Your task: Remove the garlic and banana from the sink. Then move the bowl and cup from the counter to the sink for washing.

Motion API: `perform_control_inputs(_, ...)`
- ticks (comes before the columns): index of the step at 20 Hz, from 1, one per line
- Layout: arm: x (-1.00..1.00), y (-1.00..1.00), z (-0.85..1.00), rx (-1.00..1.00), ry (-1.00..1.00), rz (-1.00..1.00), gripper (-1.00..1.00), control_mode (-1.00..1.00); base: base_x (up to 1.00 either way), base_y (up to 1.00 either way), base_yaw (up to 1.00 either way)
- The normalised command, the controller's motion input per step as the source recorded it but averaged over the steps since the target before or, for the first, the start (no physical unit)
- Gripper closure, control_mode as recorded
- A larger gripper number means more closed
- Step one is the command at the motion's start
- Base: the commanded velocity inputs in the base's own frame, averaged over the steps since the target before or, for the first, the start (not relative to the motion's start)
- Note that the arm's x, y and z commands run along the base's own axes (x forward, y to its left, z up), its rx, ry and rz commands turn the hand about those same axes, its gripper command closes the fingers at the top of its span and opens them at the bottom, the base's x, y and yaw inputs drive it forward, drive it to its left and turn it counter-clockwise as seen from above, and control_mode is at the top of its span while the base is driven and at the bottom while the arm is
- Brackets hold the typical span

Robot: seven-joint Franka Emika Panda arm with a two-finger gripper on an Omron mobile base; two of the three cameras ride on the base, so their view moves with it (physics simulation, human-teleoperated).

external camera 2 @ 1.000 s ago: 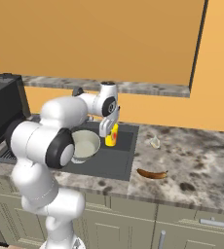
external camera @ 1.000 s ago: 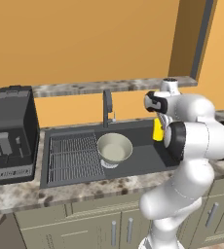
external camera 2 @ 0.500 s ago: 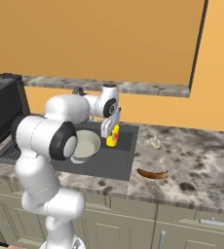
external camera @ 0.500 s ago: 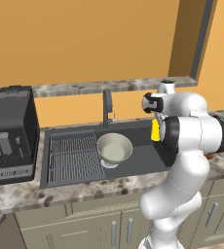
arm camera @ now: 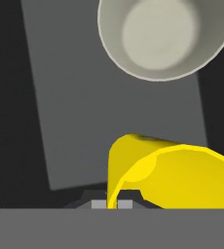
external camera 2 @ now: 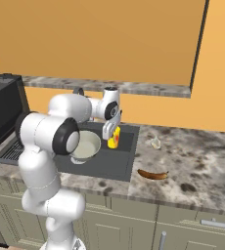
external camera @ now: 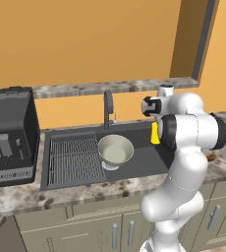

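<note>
Orange-walled kitchen, speckled stone counter. Sink (external camera: 134, 162) is the landmark. At its left end sits the ribbed rack; next along, the bowl (external camera: 115, 149) already rests in the basin near the drain. Right of the bowl, over the sink's right end, the gripper (external camera 2: 110, 131) hangs with fingers clenched on the cup (external camera 2: 114, 137); hand view shows the cup (arm camera: 175, 175) pinched at its rim. Cup is above the basin floor, bowl off to one side of it; the drop looks clear. Further right, out on the counter: garlic (external camera 2: 155, 142) just beside the sink, banana (external camera 2: 152, 174) nearer the front edge.
</note>
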Motion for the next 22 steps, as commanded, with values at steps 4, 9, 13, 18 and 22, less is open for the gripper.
perform_control_inputs(4, 0.12, 0.0, -0.2, 0.0, 0.0, 0.0, 1.0, -1.0, 0.0, 0.0, 0.0)
perform_control_inputs(9, 0.17, 0.0, -0.21, 0.0, 0.0, 0.0, 1.0, -1.0, 0.0, 0.0, 0.0)
perform_control_inputs(13, 0.16, 0.0, -0.22, 0.0, 0.0, 0.0, 1.0, -1.0, 0.0, 0.0, 0.0)
perform_control_inputs(18, 0.07, 0.0, -0.22, 0.0, 0.0, 0.0, 1.0, -1.0, 0.0, 0.0, 0.0)
perform_control_inputs(22, 0.04, 0.0, -0.21, 0.0, 0.0, 0.0, 1.0, -1.0, 0.0, 0.0, 0.0)
